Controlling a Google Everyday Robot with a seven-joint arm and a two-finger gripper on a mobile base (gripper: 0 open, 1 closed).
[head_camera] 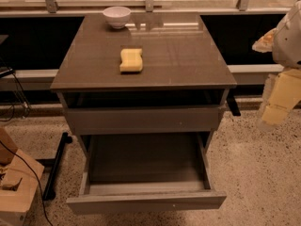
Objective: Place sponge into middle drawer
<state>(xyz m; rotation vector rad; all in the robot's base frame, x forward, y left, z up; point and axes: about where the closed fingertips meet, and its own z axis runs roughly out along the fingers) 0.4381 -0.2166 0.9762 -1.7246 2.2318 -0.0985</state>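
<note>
The pale-yellow sponge (131, 60) lies flat on the grey-brown cabinet top (183, 55), left of its middle. The middle drawer (146, 201) is pulled far out toward me and its inside is bare. The top drawer (141, 120) above it stands out only slightly. My cream-yellow gripper (278, 98) hangs at the right edge of the view. It is beside the cabinet but higher than its top, well to the right of the sponge, and holds nothing that I can see.
A white bowl (116, 16) stands at the back left of the cabinet top. A wooden box (14, 182) and a black cable are at the lower left. A black bar (56, 164) lies on the speckled floor left of the cabinet. A ledge runs behind.
</note>
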